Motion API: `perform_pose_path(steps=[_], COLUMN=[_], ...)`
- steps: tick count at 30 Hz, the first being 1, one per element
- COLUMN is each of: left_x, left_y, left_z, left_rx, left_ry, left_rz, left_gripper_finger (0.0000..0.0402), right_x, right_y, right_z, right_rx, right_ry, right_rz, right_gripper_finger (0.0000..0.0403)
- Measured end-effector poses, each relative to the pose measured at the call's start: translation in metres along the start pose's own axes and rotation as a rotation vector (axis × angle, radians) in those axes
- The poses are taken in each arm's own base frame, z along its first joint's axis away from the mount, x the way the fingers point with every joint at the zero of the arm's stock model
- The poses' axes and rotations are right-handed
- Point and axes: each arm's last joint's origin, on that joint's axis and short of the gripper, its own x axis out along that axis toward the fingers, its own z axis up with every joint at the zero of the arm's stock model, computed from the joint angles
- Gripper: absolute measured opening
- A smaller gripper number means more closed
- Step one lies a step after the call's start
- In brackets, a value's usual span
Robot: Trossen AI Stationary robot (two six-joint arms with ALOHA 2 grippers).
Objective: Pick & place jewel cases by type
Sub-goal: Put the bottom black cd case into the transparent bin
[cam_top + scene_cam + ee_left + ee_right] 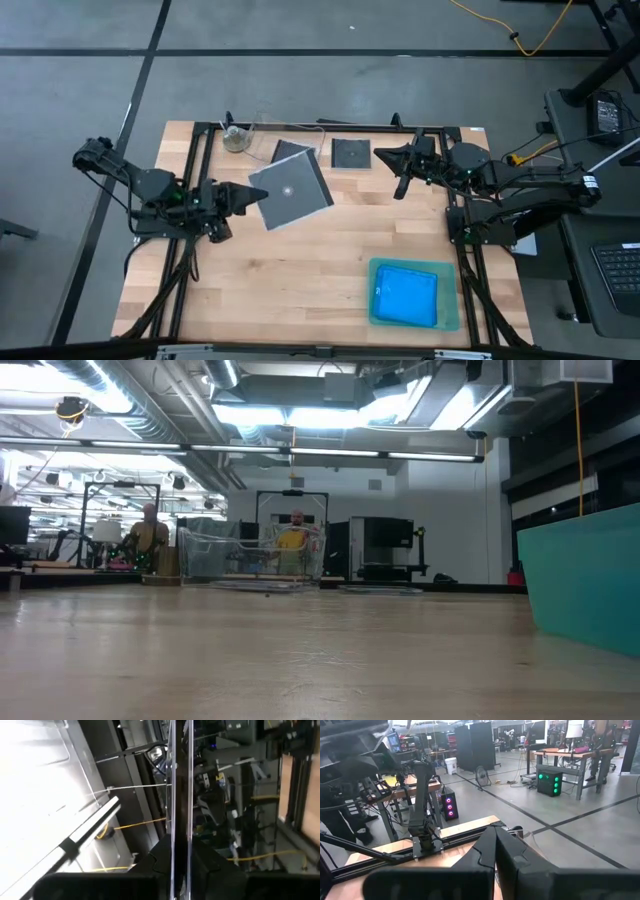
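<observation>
My left gripper (258,194) is shut on a grey square jewel case (292,190) with a pale spot at its middle, held up over the table's middle left. In the left wrist view the case (180,790) shows edge-on between my fingers. A dark square jewel case (350,153) lies flat at the far middle. Another dark case (288,149) lies partly hidden behind the held one. A single blue thing lies in the green tray (452,318) at the near right. My right gripper (383,154) hovers shut and bare near the far right. My left gripper pinches the grey case's two flat faces between its fingers at the case's left edge (266,194). The fingers come level from the table's left. The case is lifted clear of the table and juts out beyond the fingertips (200,865), its face showing to the high view.
A clear plastic tub (240,135) stands at the far left of the table. The green tray's wall (590,580) rises at the right of the low view. Bare wood (280,280) lies across the near left and middle. People stand in the room beyond.
</observation>
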Motion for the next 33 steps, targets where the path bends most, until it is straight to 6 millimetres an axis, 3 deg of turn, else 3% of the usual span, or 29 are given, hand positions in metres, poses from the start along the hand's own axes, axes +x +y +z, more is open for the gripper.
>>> perform_pose_path(steps=[22, 33], left_x=[-0.0006, -0.0006], left_y=[0.0003, 0.0003], left_z=[0.0008, 0.0008], left_rx=[-0.910, -1.254], left_ry=[0.008, 0.007], left_rz=[0.001, 0.002], left_gripper_finger=[0.0022, 0.0022], right_x=[0.0000, 0.0000], right_y=[0.0001, 0.0001], right_z=[-0.0001, -0.0001], right_rx=[-0.031, -0.068], right_ry=[0.001, 0.001], right_rz=[0.001, 0.001], right_gripper_finger=[0.0007, 0.0007])
